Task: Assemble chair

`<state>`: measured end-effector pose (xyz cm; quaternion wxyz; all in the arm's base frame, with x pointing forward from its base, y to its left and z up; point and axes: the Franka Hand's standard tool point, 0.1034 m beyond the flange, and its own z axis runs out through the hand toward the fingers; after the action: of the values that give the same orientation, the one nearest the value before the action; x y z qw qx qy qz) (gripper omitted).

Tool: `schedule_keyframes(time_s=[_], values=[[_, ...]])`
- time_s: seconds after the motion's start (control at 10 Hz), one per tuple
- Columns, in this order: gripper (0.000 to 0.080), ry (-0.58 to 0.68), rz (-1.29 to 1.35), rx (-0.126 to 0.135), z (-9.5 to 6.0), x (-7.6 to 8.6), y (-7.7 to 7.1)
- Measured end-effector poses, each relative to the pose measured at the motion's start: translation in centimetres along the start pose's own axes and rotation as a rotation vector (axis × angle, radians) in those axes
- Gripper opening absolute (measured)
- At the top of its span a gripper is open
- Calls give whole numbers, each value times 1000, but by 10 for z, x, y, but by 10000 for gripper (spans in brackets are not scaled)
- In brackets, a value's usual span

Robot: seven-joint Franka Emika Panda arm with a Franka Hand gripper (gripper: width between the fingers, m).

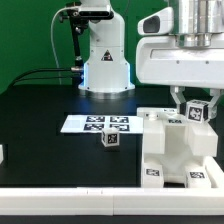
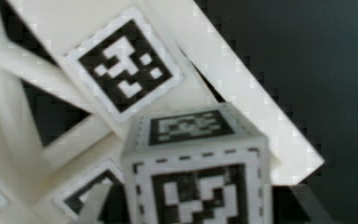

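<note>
One black table (image 1: 40,150), green backdrop (image 1: 30,40)

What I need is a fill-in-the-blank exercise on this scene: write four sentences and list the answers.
1. The table has a ____ top.
2. The backdrop behind the arm is ____.
3. The small tagged block lies on the table near the flat white marker ____.
4. The end effector hangs over the chair parts on the exterior view's ____ side.

Missing words: black; green; board; right
</note>
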<state>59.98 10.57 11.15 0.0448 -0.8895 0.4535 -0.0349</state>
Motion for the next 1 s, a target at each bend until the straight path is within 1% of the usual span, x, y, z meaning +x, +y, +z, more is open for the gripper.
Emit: schedule_keyframes(time_s=[0.2, 0.4, 0.5, 0.6, 0.8, 1.0], values=[[283, -7, 267, 0, 1, 5, 2], [283, -9, 529, -5, 1, 1, 2], [284, -29, 644, 4, 1, 1, 3], [284, -47, 766, 7, 1, 1, 4], [284, -58, 897, 4, 1, -1, 5], [284, -59, 1033, 5, 1, -6, 4]])
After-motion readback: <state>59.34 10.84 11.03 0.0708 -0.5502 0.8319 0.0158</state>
